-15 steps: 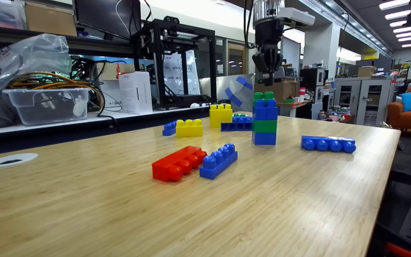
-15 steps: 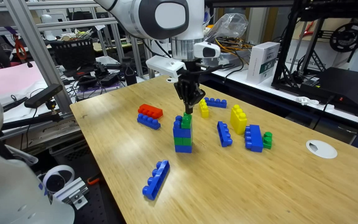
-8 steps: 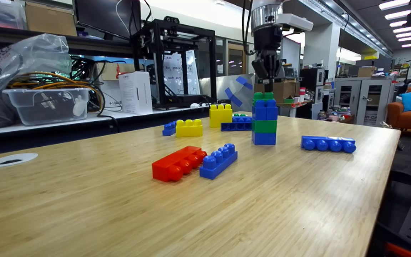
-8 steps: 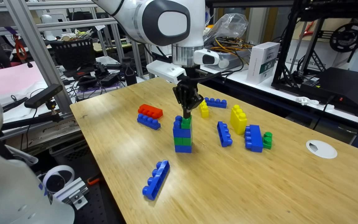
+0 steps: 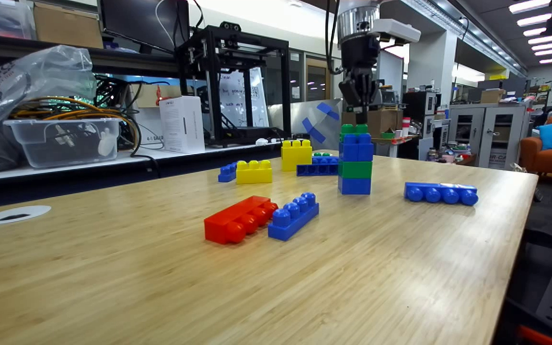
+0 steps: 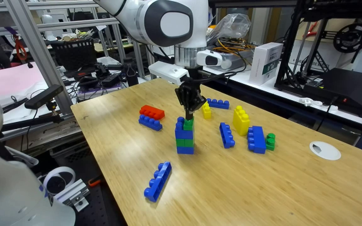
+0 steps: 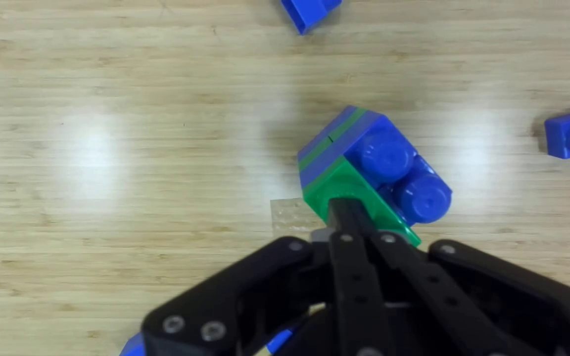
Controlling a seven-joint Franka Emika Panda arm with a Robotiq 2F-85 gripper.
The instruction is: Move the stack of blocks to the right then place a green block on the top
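On the pale wooden table, the stack of blocks stands upright, taller than any brick around it: blue at the foot, then green with a vertical seam, then a second layer of blue. Up top, the bright green block covers one half, while two round blue studs sit bare beside it, set a little lower. From where I stand, the whole column looks straight.

Right above it is the gripper, its fingers pressed together into one narrow black point, with nothing between them. The tips aim straight down and reach the top of the green block, touching it as far as I can see, on that half and away from the blue studs; how hard they lean there I can't tell. Apart from the stack, nearer the table's edge, a long blue brick lies on its side.
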